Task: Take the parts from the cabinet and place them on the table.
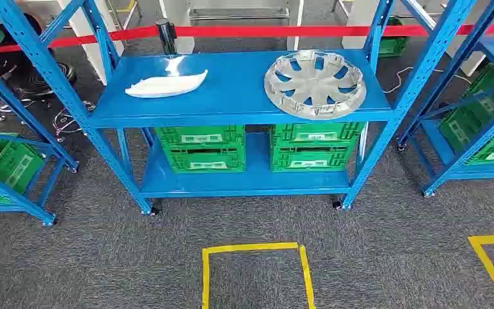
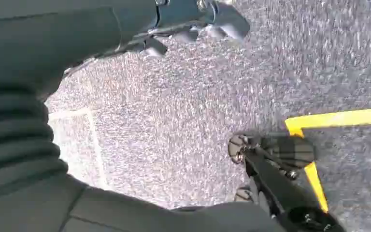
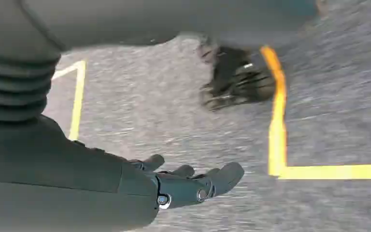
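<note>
Head view: silver spoked wheel cover (image 1: 314, 84) and white curved trim piece (image 1: 166, 85) lie on blue shelf (image 1: 238, 96).

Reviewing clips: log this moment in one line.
stage: pre-pick | left hand: empty | right hand: empty | white part, hubcap: on blue shelf

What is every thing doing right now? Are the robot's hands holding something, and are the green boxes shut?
wheel cover: lying flat on the top shelf, not held.
white part: lying flat on the top shelf, apart from the wheel cover, not held.
green crates: two stacks of two side by side on the lower shelf, folded shut.
blue shelf: standing on the carpet.
left hand: holding nothing, over the carpet.
right hand: holding nothing, fingers stretched out.
</note>
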